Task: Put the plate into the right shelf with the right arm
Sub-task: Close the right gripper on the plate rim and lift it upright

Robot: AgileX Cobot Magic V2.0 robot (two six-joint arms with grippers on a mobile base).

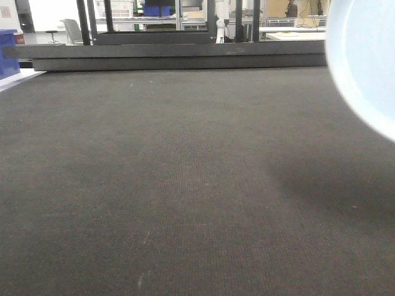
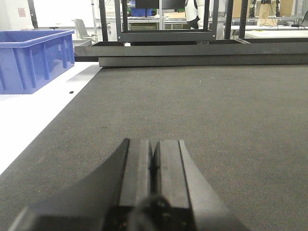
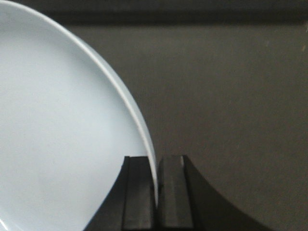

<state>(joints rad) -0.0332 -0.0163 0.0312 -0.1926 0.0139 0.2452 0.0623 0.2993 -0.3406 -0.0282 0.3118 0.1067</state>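
**Item 1, plate** (image 3: 57, 125): white with a faint blue tint. It was held by its rim and turned on edge. In the front view it filled the upper right corner, with a soft shadow below it on the dark surface (image 1: 185, 185), so we judged it lifted clear.

**Item 2, right hand** (image 3: 156, 192): clamped on the plate, one finger on each face, with only a narrow strip of rim between them.

**Item 3, left hand** (image 2: 154, 163): fingers pressed together on nothing, well above the surface.

**Item 4, blue bin** (image 2: 33, 57): far left, on a white area beside the dark mat, well apart from both hands.

**Item 5, right shelf**: we found it in no view. We judged the carry towards it not yet finished.

**Hazards noted:**
- The grip was thin and sat at the edge of a smooth plate. We judged that a quick swing or a sudden stop could let the plate pivot between the fingers or slide out.
- Most of the plate stood out well beyond the hand, so its far edge could strike the shelf lip or an upright before the hand arrived.
- A tilted release could send the plate rolling off the shelf.
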